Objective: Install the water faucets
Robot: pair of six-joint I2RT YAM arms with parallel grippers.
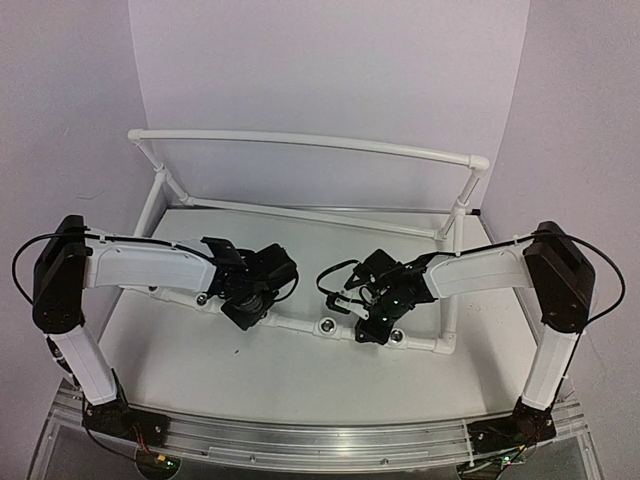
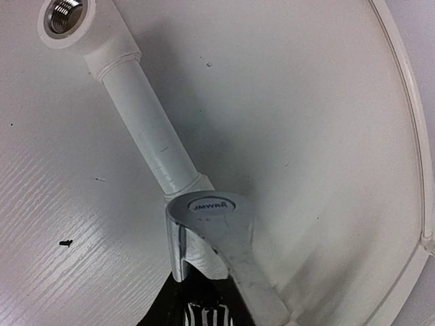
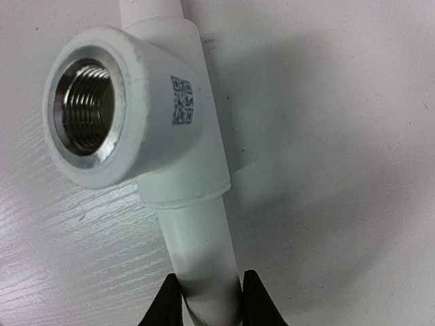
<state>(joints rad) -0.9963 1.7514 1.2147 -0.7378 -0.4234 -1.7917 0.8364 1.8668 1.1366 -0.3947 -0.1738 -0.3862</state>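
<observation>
The left gripper (image 1: 246,308) sits over the left half of the front pipe (image 1: 295,320) of the white frame. In the left wrist view its dark fingers (image 2: 178,307) are closed on the chrome faucet (image 2: 212,227), which stands right at the fingertips. The faucet's round cap faces the camera. The faucet sits on top of the pipe, hiding the joint under it, so whether it is threaded in cannot be told. Beyond it the pipe runs on to a tee with an open threaded socket (image 2: 64,13), well apart from the faucet.

In the top view, one bare socket (image 1: 325,325) shows on the pipe between the two grippers.

The right gripper (image 3: 212,302) is on the right half of the same pipe. Its two black fingertips (image 3: 170,302) are closed on the pipe, one pressed to each side. Just past them along the pipe is a tee (image 3: 187,163) with a small printed code on its side. Its metal-lined socket (image 3: 88,112) is open and tilted toward the camera. A further socket (image 1: 398,338) lies just right of this gripper, near the frame's right corner.

The pipe rests on the white table (image 1: 250,385).
</observation>
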